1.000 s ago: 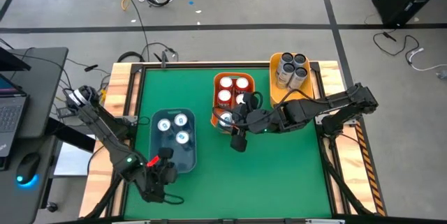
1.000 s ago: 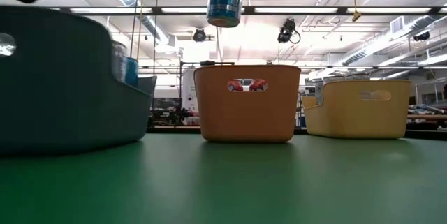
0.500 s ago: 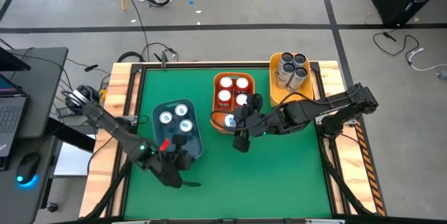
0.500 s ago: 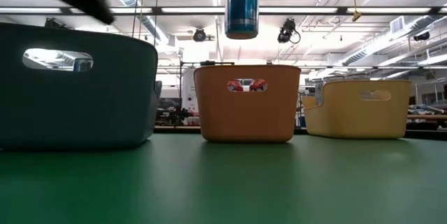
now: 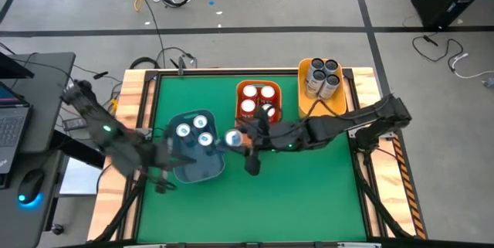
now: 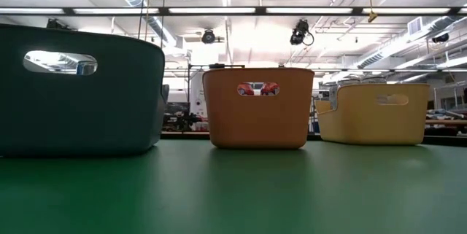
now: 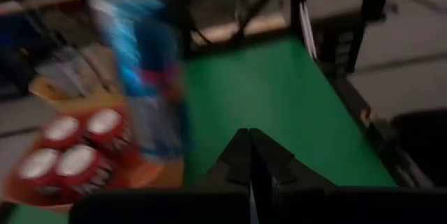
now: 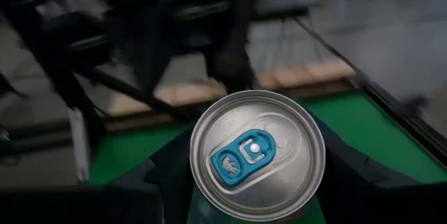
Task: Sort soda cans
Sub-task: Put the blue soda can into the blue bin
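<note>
Cans: four teal [image 5: 193, 130], four red [image 5: 258, 101], four grey [image 5: 322, 75].

Shiny metal can top [image 8: 257, 155], matt plastic bins [image 6: 257, 107], smooth green tabletop [image 5: 309, 186].

both arms are dark, jointed and slim. the left arm [image 5: 116, 136] shows a small green light; the right arm [image 5: 340, 124] has one too, plus thin black cables.
</note>
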Robot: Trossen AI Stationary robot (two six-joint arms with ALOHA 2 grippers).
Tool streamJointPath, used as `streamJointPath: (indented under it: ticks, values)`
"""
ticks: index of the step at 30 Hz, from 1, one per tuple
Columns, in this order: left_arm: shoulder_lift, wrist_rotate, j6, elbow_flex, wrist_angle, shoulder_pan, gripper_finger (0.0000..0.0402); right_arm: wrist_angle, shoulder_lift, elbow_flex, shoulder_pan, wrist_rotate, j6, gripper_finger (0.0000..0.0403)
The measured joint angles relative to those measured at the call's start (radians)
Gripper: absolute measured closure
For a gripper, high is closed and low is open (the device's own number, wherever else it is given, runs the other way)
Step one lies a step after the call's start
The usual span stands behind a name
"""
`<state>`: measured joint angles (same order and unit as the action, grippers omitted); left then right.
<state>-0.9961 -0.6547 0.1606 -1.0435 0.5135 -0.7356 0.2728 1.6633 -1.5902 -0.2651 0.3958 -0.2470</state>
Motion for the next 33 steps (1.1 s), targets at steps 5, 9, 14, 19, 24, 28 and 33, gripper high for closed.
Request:
streamJointPath:
  ticks: [5, 9, 14, 19, 24, 28, 33]
  values:
    - [0.171, -0.180, -0.046, -0.001, 0.044, -0.090, 0.0401, -0.138, 0.104, -0.071, 0.031, -0.055, 0.047, 0.0177]
    - [0.245, -0.225, -0.069, -0.001, 0.074, -0.103, 0.0401, -0.143, 0.215, -0.209, 0.062, -0.092, 0.080, 0.0177]
    - [0.279, -0.261, -0.079, -0.001, 0.118, -0.103, 0.0401, -0.056, 0.376, -0.435, 0.092, -0.164, 0.090, 0.0177]
    - [0.310, -0.297, -0.079, -0.001, 0.150, -0.103, 0.0401, 0.058, 0.536, -0.647, 0.111, -0.183, 0.092, 0.0177]
    - [0.331, -0.299, -0.081, -0.001, 0.169, -0.103, 0.0401, 0.131, 0.659, -0.767, 0.133, -0.184, 0.064, 0.0177]
    - [0.331, -0.299, -0.081, -0.001, 0.187, -0.103, 0.0401, 0.122, 0.700, -0.760, 0.146, -0.211, 0.021, 0.0177]
    - [0.329, -0.298, -0.080, -0.001, 0.210, -0.103, 0.0401, 0.141, 0.730, -0.759, 0.147, -0.211, 0.015, 0.0177]
